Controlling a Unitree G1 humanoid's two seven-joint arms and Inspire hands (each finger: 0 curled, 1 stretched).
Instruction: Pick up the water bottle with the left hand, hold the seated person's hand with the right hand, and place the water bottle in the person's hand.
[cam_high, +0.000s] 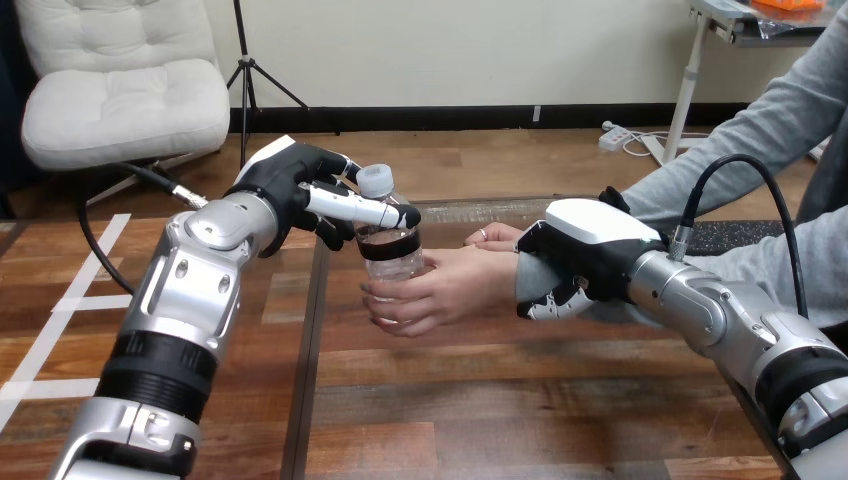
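The table (500, 400) is open along its near part, between the left forearm (190, 290) and the right forearm (720, 315); a hand can pass there. Mid-table, one connected group blocks passage: the water bottle (388, 245), the left hand (295, 185) curled round its upper part, and the person's hand (445, 290) wrapped round its lower part. The right hand (585, 250), curled over the person's wrist (528, 278), bars the right side. The person's other hand (495, 237) lies just behind the group. Flat white tape strips (60, 320) lie at the left.

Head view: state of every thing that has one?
bottle: upright, capped, gripped by two hands.
left hand: fingers curled round the bottle's top.
right hand: fingers curled round the person's wrist.
person's near hand: closed round the bottle's body.
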